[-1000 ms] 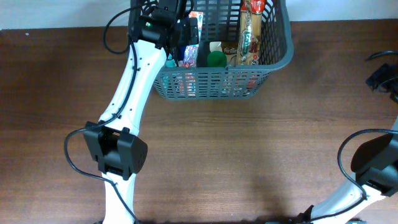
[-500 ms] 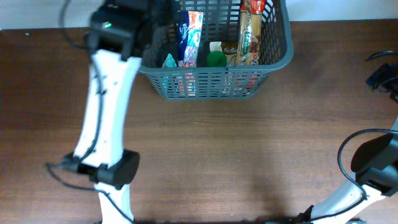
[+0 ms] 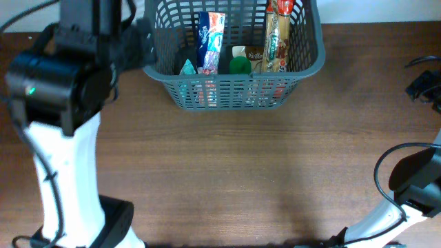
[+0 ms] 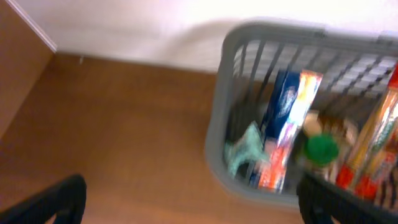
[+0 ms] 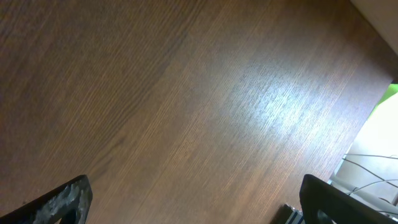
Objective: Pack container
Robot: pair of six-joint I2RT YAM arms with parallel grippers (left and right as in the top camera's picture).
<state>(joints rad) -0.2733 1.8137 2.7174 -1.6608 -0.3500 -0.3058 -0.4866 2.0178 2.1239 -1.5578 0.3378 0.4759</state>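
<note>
**Basket at twelve o'clock, both grippers spread and empty**

Overhead, the large dark grey plastic basket with lattice-slotted sides stands on the dark brown wooden table at twelve o'clock, its far end cut off by the frame. Inside it stand a blue, white and red toothpaste box, a round green cap, a small teal packet and tall brown-and-gold packets with red tops. The white-and-black left arm rises at nine to ten o'clock, its dark end just beside the basket's left rim.

The left wrist view, blurred, shows what the overhead hides. The left gripper has its black fingers far apart with nothing between them, above bare table just outside the basket's near corner. A white wall lies behind.

The right wrist view shows the right gripper: fingers wide apart, holding nothing, over bare wood, with cables at four o'clock. Overhead, the right arm shows, at four o'clock, well apart from the basket.
</note>
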